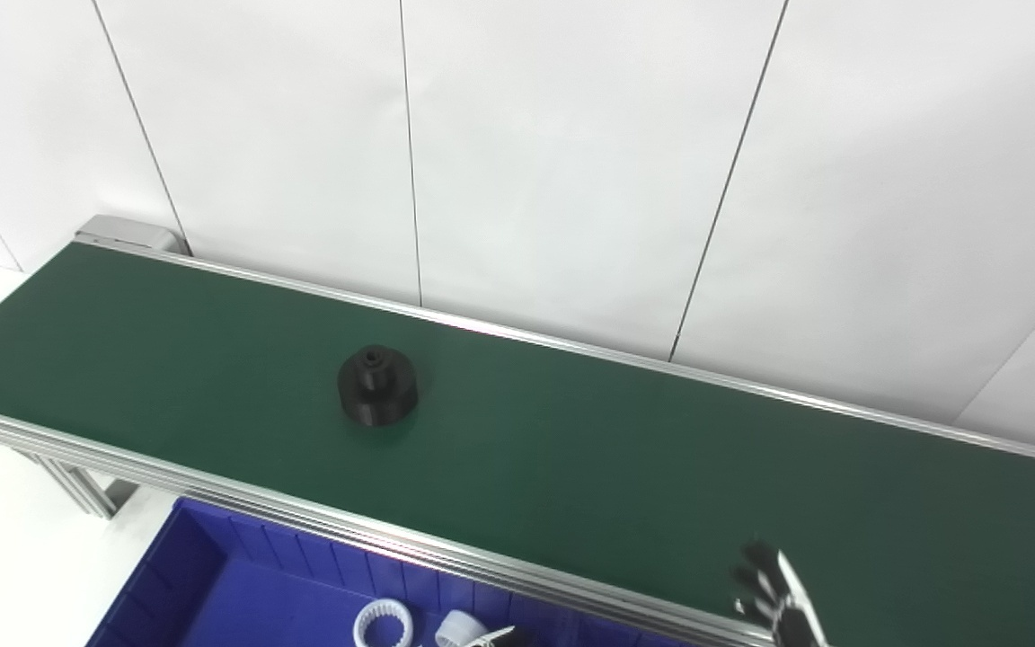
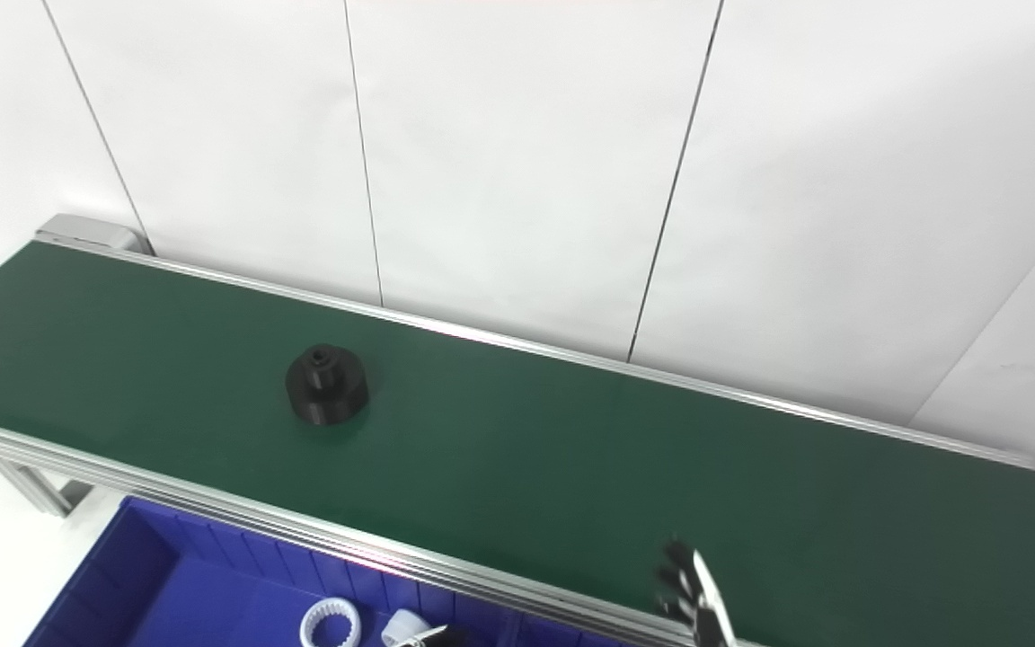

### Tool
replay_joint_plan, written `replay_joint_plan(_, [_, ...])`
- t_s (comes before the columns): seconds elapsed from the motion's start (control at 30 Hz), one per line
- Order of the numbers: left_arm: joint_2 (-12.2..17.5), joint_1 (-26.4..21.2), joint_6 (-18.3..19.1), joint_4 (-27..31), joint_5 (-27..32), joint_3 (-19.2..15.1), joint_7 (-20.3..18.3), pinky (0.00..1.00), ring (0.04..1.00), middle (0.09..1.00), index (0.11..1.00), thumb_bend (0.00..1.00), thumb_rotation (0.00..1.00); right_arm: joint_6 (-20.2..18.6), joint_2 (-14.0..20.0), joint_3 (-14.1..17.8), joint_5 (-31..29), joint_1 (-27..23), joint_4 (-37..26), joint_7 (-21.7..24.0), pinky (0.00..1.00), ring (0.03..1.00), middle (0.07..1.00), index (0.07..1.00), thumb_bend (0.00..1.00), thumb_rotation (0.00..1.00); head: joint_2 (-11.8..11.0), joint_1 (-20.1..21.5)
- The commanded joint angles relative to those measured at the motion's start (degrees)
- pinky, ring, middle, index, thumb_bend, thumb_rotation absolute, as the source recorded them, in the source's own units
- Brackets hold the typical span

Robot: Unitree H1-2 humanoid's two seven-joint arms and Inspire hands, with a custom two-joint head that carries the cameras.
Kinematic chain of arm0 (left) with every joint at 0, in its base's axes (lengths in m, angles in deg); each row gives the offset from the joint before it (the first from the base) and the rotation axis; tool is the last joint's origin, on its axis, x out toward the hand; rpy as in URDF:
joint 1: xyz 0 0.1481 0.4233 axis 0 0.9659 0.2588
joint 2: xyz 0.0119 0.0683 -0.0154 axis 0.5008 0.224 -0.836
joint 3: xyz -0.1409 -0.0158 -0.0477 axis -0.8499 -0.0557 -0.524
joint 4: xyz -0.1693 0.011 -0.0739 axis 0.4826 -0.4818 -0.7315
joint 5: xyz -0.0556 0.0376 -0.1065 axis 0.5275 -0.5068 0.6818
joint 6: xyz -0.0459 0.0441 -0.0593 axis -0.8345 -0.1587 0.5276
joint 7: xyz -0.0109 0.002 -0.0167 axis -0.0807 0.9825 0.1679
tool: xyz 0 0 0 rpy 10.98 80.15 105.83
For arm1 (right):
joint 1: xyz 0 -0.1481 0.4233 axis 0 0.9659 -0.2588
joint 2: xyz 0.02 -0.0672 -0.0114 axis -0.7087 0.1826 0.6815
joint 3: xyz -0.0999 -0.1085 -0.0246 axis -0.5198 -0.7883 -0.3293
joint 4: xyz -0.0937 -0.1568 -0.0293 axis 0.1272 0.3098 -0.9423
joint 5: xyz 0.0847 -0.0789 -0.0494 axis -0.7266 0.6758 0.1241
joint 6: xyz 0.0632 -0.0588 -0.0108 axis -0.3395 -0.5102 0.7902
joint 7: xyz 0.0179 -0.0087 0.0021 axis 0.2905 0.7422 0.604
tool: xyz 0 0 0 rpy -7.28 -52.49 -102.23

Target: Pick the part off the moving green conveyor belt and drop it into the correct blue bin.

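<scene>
Nearest the camera: blue bin (image 1: 212,575) below the belt's near rail, holding 2 white parts, a toothed ring (image 1: 383,623) and a rounder piece (image 1: 459,629) beside it. A light-tipped object (image 1: 490,636) shows at the bottom edge next to them; possibly part of the left hand, cannot tell, so left hand state unknown.

Right hand (image 1: 774,593) enters at the bottom edge, over the near rail (image 1: 482,562) of the conveyor. Only the fingertips (image 2: 681,575) show; they look spread apart and blurred, holding nothing visible and touching nothing I can make out. Palm is cut off, so the reading of an empty, spread hand is a judgement.

Farther out: black part (image 1: 377,385) sits on the green belt (image 1: 616,449), roughly mid-width, well apart from the fingertips, up and to the left of them. It is round, a wide base with a narrower hub on top, bore facing up; axis upright, no long axis in plan.

Judgement: the right hand is the 1 seen near the belt, and the reach must go left and away from it. Pick not yet begun.
</scene>
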State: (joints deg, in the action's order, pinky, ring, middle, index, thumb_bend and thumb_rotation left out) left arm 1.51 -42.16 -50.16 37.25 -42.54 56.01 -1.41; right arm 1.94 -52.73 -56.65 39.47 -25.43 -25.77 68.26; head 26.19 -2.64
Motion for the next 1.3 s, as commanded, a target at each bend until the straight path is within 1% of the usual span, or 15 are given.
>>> replay_joint_plan(0.0, [0.5,-0.6,-2.0,0.7,0.4,-0.1,0.0,0.87,0.933,0.957,0.917,0.55,0.72,-0.6,-1.0,0.4,0.4,-2.0,-3.5,1.1,0.67,0.811,0.875,0.906,0.76,0.49,0.1,0.1])
replay_joint_plan(0.1, [0.6,-0.7,-2.0,0.7,0.3,-0.2,0.0,0.87,0.928,0.95,0.914,0.55,0.73,-2.5,-1.4,0.9,1.0,-4.4,-4.8,2.6,0.66,0.797,0.861,0.9,0.79,0.5,0.2,0.2])
replay_joint_plan(0.17, [0.7,-1.0,-2.0,0.3,0.4,-0.2,-0.2,0.85,0.922,0.946,0.912,0.55,0.72,-5.4,-1.8,1.3,1.8,-6.9,-5.8,4.0,0.66,0.795,0.855,0.891,0.82,0.51,0.1,0.3])
replay_joint_plan(0.33, [1.4,-1.1,-2.0,0.6,-1.2,0.9,1.8,0.85,0.921,0.947,0.908,0.55,0.74,-13.3,-1.1,2.0,4.4,-13.1,-8.3,9.0,0.67,0.813,0.861,0.896,0.83,0.52,0.2,1.2])
replay_joint_plan(0.43, [1.7,-1.2,-2.0,0.9,-1.6,1.6,2.9,0.85,0.925,0.952,0.914,0.54,0.74,-17.3,-1.0,2.1,4.6,-16.2,-9.0,11.6,0.65,0.794,0.855,0.889,0.82,0.46,0.3,1.6])
replay_joint_plan(0.57, [1.9,-1.6,-2.0,0.7,-0.9,1.9,2.7,0.86,0.934,0.958,0.921,0.54,0.74,-22.8,-1.1,1.6,6.2,-19.8,-9.4,14.8,0.65,0.798,0.857,0.899,0.81,0.43,0.8,2.2])
replay_joint_plan(0.67, [1.7,-1.4,-2.0,0.9,-0.8,1.8,3.1,0.86,0.929,0.951,0.911,0.54,0.74,-27.1,-0.9,0.7,8.9,-23.0,-9.1,17.6,0.65,0.785,0.866,0.916,0.8,0.4,1.0,2.4])
replay_joint_plan(0.73, [1.7,-1.5,-2.0,0.8,-0.9,2.0,3.3,0.85,0.929,0.954,0.916,0.55,0.75,-29.3,-0.9,-0.1,10.8,-25.0,-8.5,19.2,0.64,0.773,0.866,0.922,0.81,0.39,1.0,2.6])
replay_joint_plan(0.8, [2.1,-1.8,-2.0,0.8,-1.4,2.5,3.7,0.85,0.931,0.958,0.919,0.55,0.76,-30.8,-1.1,-0.7,12.8,-26.5,-7.7,19.8,0.64,0.77,0.862,0.921,0.81,0.39,1.1,2.7])
replay_joint_plan(0.87, [2.4,-2.1,-2.0,0.5,-1.3,2.7,3.6,0.86,0.935,0.961,0.922,0.56,0.75,-31.7,-1.2,-1.2,13.7,-27.6,-7.0,20.0,0.66,0.77,0.853,0.919,0.8,0.36,1.0,3.0])
replay_joint_plan(0.93, [2.6,-2.4,-2.0,0.2,-0.9,2.8,3.3,0.86,0.937,0.963,0.923,0.57,0.75,-31.4,-1.5,-1.4,12.9,-29.4,-5.2,19.9,0.67,0.772,0.847,0.922,0.8,0.35,1.0,3.5])
replay_joint_plan(1.0, [2.9,-2.5,-2.0,0.3,-1.6,3.1,4.2,0.86,0.934,0.96,0.914,0.57,0.76,-31.2,-2.0,-1.5,12.4,-31.2,-3.4,19.8,0.68,0.778,0.85,0.928,0.81,0.36,1.1,4.0])
replay_joint_plan(1.1, [3.4,-2.3,-2.0,0.9,-2.6,3.9,5.9,0.86,0.934,0.958,0.912,0.58,0.77,-31.9,-2.5,-2.2,13.5,-33.9,-1.2,19.9,0.68,0.783,0.852,0.932,0.8,0.38,1.3,4.7])
replay_joint_plan(1.2, [3.7,-2.3,-2.0,0.9,-2.2,4.2,6.3,0.87,0.944,0.964,0.914,0.58,0.77,-32.8,-3.3,-2.8,14.2,-36.7,1.6,19.9,0.68,0.788,0.852,0.93,0.82,0.38,1.6,5.8])
replay_joint_plan(1.27, [3.9,-2.4,-2.0,0.9,-1.3,4.3,5.7,0.88,0.956,0.974,0.921,0.58,0.77,-33.8,-3.5,-3.5,15.1,-38.9,3.7,20.6,0.7,0.801,0.856,0.934,0.82,0.39,2.0,6.8])
